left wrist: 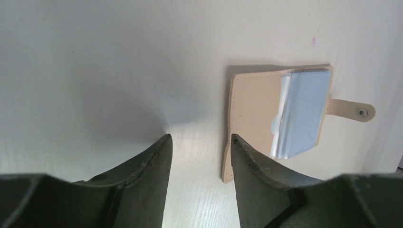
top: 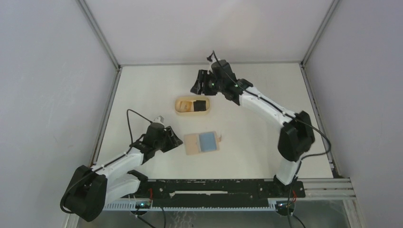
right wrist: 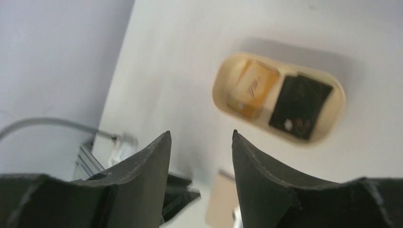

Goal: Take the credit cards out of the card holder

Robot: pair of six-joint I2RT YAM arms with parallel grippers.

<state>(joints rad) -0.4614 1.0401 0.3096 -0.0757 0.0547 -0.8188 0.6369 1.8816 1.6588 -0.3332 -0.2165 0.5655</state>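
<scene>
Left jaws stand partly open with nothing between them, only bare counter showing through the gap. The card holder lies flat and unfolded on the counter just ahead of those jaws and off to their right. Its near corner sits right beside the tip of the right-hand finger, though I can't tell whether they touch. The half nearer the jaws is plain tan. On the far half is a pale blue card or sleeve, and which of the two it is I cannot say. The closure tab, with its dark dot, sticks out on the side away from the jaws.

Over to the right jaws: also partly open, gripping nothing, held up off the counter. Ahead of them and to their right sits the oval tray, with an orange card and a black card lying side by side inside it. From above, these jaws hang just past the tray's far end. A blurred tan corner low down between the fingers looks like the card holder, well apart from these jaws.
</scene>
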